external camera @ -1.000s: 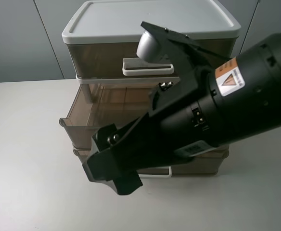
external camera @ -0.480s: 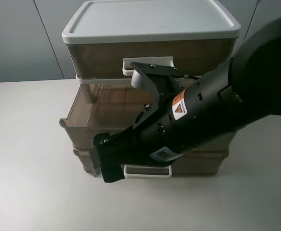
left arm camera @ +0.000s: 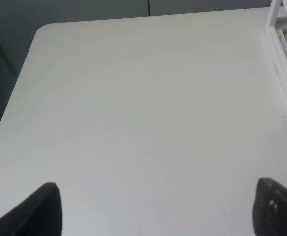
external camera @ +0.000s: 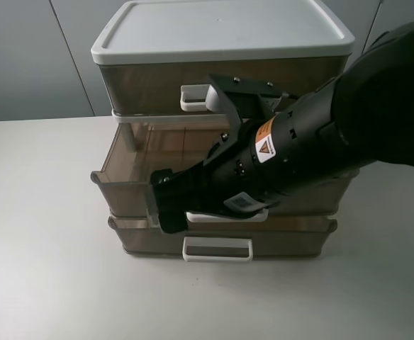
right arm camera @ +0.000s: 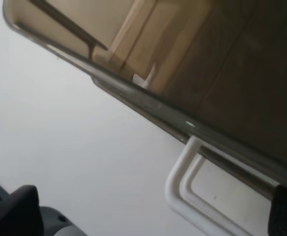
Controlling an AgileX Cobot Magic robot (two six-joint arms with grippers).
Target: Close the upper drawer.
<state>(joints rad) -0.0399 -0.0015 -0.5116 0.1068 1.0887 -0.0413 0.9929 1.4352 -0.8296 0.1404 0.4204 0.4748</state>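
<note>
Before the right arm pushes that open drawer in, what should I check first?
1. Open drawer sticks out, not yet shut: ok.
2. Right gripper sits at the drawer's front wall: ok.
3. Gripper touching that wall: cannot tell.
4. Its jaws stand wide apart in the wrist view: ok.
5. Nothing inside blocking the drawer: cannot tell, the right arm hides part.
6. Left gripper open over the table, out of the way: ok.

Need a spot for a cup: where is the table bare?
Bare table left of the cabinet, and the strip in front of it. Crowded at the open drawer, where the right gripper sits at its front.
</note>
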